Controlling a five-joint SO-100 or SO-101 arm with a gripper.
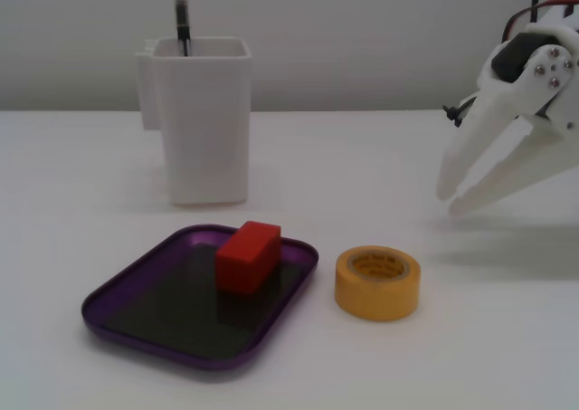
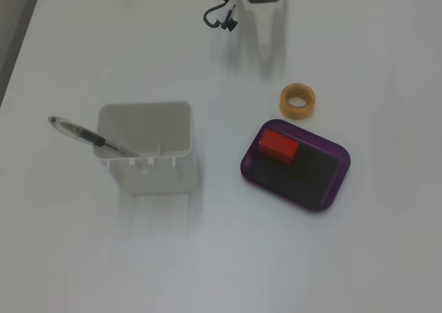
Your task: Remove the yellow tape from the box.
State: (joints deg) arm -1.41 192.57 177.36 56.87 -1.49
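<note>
The yellow tape (image 1: 375, 294) lies flat on the white table just right of the purple tray (image 1: 167, 301), outside its rim and a little apart from it. In the other fixed view the tape (image 2: 284, 103) lies just above the tray (image 2: 311, 178). A red block (image 1: 247, 256) stands on the tray's far side. My white gripper (image 1: 450, 202) hangs at the upper right, well above and to the right of the tape, with its jaws slightly apart and nothing between them. From above, the gripper (image 2: 266, 54) is faint against the white table.
A tall white square container (image 1: 204, 120) with a pen (image 1: 181, 12) in it stands behind the tray; it is left of the tray from above (image 2: 148, 168). A dark cable loop (image 2: 219, 17) hangs beside the arm's base.
</note>
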